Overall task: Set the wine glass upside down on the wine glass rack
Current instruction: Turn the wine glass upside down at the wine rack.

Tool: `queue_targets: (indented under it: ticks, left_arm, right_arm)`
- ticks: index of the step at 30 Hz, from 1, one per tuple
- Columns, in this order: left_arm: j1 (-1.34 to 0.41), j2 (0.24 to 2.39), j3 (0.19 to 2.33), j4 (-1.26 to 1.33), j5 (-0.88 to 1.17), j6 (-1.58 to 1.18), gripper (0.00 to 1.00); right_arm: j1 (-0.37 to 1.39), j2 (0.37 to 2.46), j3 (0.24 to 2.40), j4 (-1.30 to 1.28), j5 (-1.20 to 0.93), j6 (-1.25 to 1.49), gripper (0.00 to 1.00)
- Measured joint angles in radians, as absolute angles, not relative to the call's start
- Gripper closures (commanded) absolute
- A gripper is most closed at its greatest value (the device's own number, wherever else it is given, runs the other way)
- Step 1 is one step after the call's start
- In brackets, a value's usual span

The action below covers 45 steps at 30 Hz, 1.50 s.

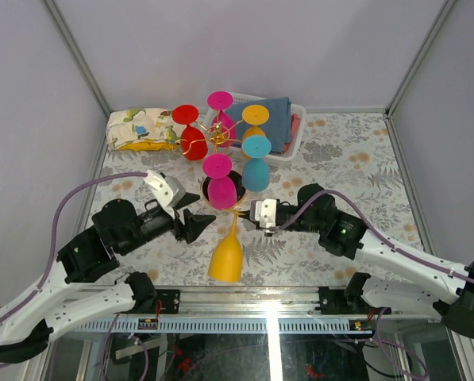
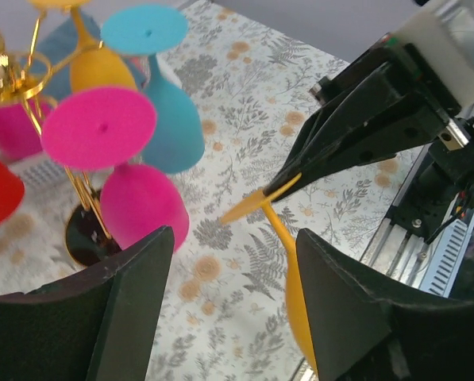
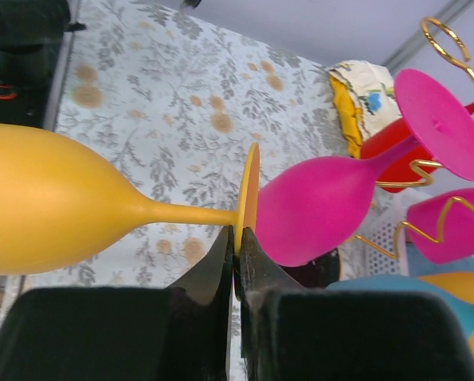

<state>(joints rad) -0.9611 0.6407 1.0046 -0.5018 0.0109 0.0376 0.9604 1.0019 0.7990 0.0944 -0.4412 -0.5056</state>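
Right gripper (image 1: 242, 213) reaches inward, clamped on yellow wine glass (image 1: 226, 258) foot | left gripper (image 1: 203, 225) agape beside stem | wine glass rack (image 1: 219, 136) base partly hidden

— What sits at the back?
— A white plastic basket (image 1: 287, 157) with a folded blue cloth (image 1: 276, 119) and something pink (image 1: 294, 127) inside.
— And left of it?
— A patterned fabric bundle (image 1: 141, 129), lying on the floral tablecloth (image 1: 356, 159).
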Motion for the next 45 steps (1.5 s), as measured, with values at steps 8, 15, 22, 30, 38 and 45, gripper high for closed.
queue_targets:
  ticks: [8,15,22,30,38,45]
  left_arm:
    - [-0.961,0.510,0.858,-0.447,-0.106,-0.160,0.33]
    - [-0.961,0.488,0.828,-0.386,-0.133,-0.250,0.33]
    - [-0.961,0.550,0.812,-0.339,-0.082,-0.302,0.34]
    - [-0.961,0.630,0.782,-0.255,-0.036,-0.358,0.44]
    - [-0.961,0.669,0.782,-0.181,-0.001,-0.366,0.53]
    - [-0.961,0.684,0.782,-0.143,0.028,-0.364,0.73]
  right_arm:
    - [0.992,1.013,0.796,0.183,-0.312,-0.588,1.00]
    - [0.997,1.012,0.791,0.287,-0.269,-0.653,1.00]
    - [1.002,1.009,0.791,0.355,-0.236,-0.720,1.00]
    - [1.022,0.972,0.767,0.428,-0.279,-0.736,1.00]
    - [1.045,0.965,0.763,0.445,-0.306,-0.741,1.00]
    - [1.050,0.966,0.756,0.456,-0.308,-0.736,1.00]
